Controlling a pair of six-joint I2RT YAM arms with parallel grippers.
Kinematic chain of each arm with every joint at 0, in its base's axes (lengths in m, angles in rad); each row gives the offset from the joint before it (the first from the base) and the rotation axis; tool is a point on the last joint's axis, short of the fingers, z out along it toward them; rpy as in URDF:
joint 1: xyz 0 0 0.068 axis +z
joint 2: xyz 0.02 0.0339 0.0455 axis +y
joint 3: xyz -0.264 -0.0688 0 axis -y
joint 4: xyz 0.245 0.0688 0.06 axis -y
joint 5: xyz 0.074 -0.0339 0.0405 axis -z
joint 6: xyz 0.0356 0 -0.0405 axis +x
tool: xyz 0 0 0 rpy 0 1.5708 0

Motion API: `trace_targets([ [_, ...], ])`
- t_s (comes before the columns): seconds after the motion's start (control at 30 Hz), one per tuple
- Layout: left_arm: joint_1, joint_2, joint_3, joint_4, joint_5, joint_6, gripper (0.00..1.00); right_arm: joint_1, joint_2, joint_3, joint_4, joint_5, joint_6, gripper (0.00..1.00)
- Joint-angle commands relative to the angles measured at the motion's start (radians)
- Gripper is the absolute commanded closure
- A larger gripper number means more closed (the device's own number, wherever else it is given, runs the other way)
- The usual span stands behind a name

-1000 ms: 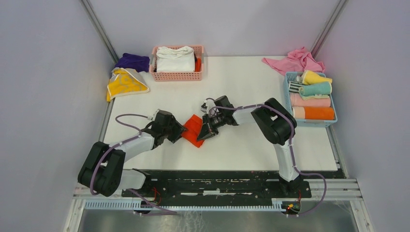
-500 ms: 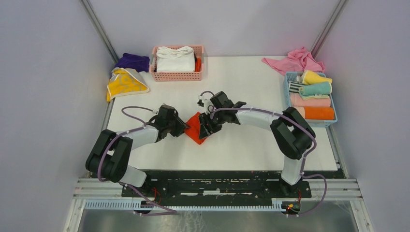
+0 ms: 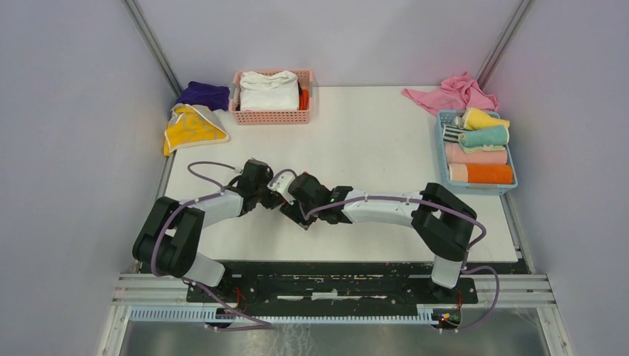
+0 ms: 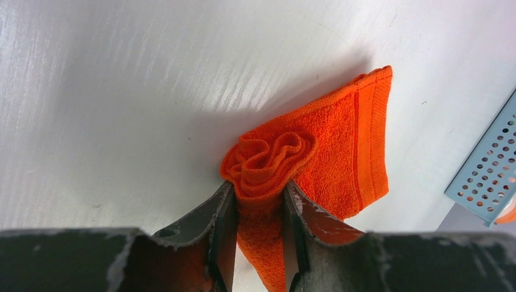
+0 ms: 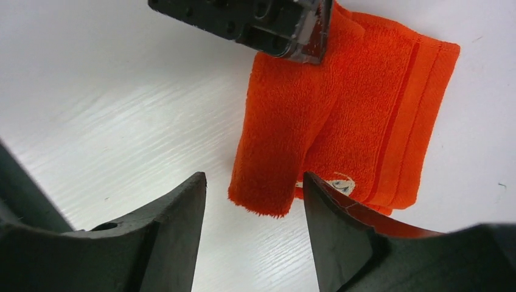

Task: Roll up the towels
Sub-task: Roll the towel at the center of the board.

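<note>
left arm [image 3: 215,208] low, end effector [image 4: 258,187] pinching orange towel [image 4: 344,137]

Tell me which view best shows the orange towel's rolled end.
Left wrist: the orange towel shows its spiral end, pinched in the left gripper. Right wrist shows only its side; top external, barely a sliver.

This is a robotics lab test cell: plain pale grey wall panels [image 3: 74,148] on bare aluminium corner posts [image 3: 152,44] enclose a white tabletop [image 3: 371,126], and a black-and-white left robot arm [image 3: 215,211] and right robot arm [image 3: 386,208], trailing purple cables [image 3: 204,167], are bolted to a black base plate [image 3: 334,285] on silver metal rails [image 3: 519,285].
</note>
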State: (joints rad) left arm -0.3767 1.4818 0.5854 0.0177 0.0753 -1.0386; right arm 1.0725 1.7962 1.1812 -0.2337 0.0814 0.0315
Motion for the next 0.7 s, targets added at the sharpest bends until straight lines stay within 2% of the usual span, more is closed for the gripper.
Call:
trace_targets([
  [0.0, 0.003, 0.055, -0.017, -0.132, -0.034, 0.084, 0.64, 0.048, 0.066, 0.013, 0.089, 0.189, -0.100, 0.34],
  [0.17, 0.004, 0.063, -0.021, -0.123, -0.022, 0.086, 0.63, 0.064, 0.112, 0.009, 0.116, 0.200, -0.107, 0.40],
  [0.27, 0.004, 0.067, -0.020, -0.120, -0.008, 0.090, 0.59, 0.055, 0.100, -0.010, 0.135, 0.144, -0.091, 0.52],
  [0.37, 0.004, 0.047, -0.028, -0.105, 0.010, 0.083, 0.53, 0.008, 0.076, -0.023, 0.126, -0.001, -0.033, 0.73],
  [0.43, 0.008, 0.007, -0.040, -0.096, 0.014, 0.073, 0.47, -0.044, 0.057, -0.046, 0.143, -0.127, 0.025, 0.83],
  [0.57, 0.032, -0.101, -0.083, -0.059, 0.035, 0.033, 0.38, -0.159, 0.052, -0.098, 0.201, -0.433, 0.163, 0.92],
  [0.67, 0.051, -0.181, -0.115, -0.027, 0.055, 0.010, 0.33, -0.233, 0.085, -0.154, 0.334, -0.657, 0.297, 0.99],
])
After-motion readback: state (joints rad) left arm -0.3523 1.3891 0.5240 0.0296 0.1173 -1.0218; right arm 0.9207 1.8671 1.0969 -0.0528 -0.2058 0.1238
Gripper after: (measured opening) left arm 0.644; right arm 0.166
